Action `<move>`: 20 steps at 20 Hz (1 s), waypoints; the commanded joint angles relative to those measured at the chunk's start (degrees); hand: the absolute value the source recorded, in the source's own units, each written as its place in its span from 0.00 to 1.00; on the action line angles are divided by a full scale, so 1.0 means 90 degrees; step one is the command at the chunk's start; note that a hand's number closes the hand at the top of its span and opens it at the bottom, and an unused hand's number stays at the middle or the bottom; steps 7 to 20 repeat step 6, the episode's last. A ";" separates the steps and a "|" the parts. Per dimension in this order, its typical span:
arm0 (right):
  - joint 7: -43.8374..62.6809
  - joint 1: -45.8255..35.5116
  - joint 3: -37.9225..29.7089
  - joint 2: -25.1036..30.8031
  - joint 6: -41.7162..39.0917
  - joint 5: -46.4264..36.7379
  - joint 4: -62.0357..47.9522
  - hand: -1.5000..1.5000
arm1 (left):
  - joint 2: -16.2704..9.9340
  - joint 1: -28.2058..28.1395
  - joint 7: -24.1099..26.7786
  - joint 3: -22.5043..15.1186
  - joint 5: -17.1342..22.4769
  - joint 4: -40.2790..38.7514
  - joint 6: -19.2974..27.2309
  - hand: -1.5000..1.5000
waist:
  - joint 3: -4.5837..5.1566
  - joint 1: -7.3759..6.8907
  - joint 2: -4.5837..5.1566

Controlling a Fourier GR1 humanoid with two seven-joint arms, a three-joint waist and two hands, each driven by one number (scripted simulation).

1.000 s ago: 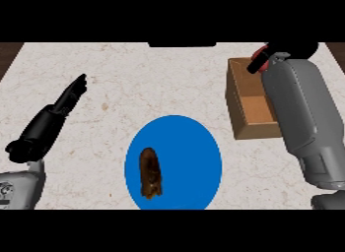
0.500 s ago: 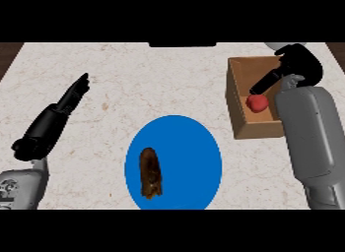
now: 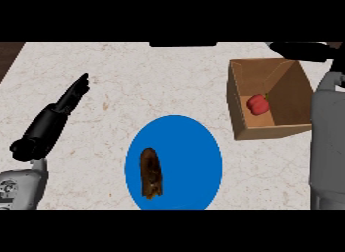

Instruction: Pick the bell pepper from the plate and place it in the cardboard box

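Observation:
The red bell pepper (image 3: 258,104) lies inside the brown cardboard box (image 3: 242,98) at the right of the counter. A blue plate (image 3: 197,157) sits in the middle front and carries a dark brown oblong food item (image 3: 151,173). My right hand (image 3: 306,49) shows at the top right, beyond the box's far edge, its fingers stretched out and holding nothing. Its grey forearm (image 3: 337,138) runs down the right side of the view. My left hand (image 3: 62,104) rests at the left with straight fingers pointing away.
The pale marble counter (image 3: 132,83) ends at a dark strip on the far left. A dark object (image 3: 183,44) sits at the counter's far edge.
My right hand, shut over the box one second ago, has let go of the bell pepper, which now lies in the box. The hand has lifted away to the far right. The left hand stayed still.

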State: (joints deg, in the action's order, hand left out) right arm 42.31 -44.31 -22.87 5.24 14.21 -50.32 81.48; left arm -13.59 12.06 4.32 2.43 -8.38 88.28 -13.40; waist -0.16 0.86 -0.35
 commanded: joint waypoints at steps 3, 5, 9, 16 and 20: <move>-0.0753 0.0979 -0.0664 -0.0468 0.1525 0.0715 0.0883 0.00 | -0.0144 0.0032 -0.0052 0.0123 0.0078 0.0150 -0.0117 0.50 | 0.0009 -0.0053 0.0027; -0.1082 0.1201 -0.0939 -0.0165 0.1474 0.1238 0.1022 0.00 | -0.0035 -0.0042 -0.0204 0.0025 0.0061 0.0325 -0.0096 0.50 | 0.0010 -0.0066 0.0029; -0.1093 0.1700 -0.0637 -0.0472 0.1481 0.1054 0.1615 0.00 | -0.0062 0.0044 0.0289 0.0175 0.0057 -0.0348 -0.0102 0.50 | 0.0018 0.0001 0.0031; -0.1093 0.1700 -0.0637 -0.0472 0.1481 0.1054 0.1615 0.00 | -0.0062 0.0044 0.0289 0.0175 0.0057 -0.0348 -0.0102 0.50 | 0.0018 0.0001 0.0031; -0.1093 0.1700 -0.0637 -0.0472 0.1481 0.1054 0.1615 0.00 | -0.0062 0.0044 0.0289 0.0175 0.0057 -0.0348 -0.0102 0.50 | 0.0018 0.0001 0.0031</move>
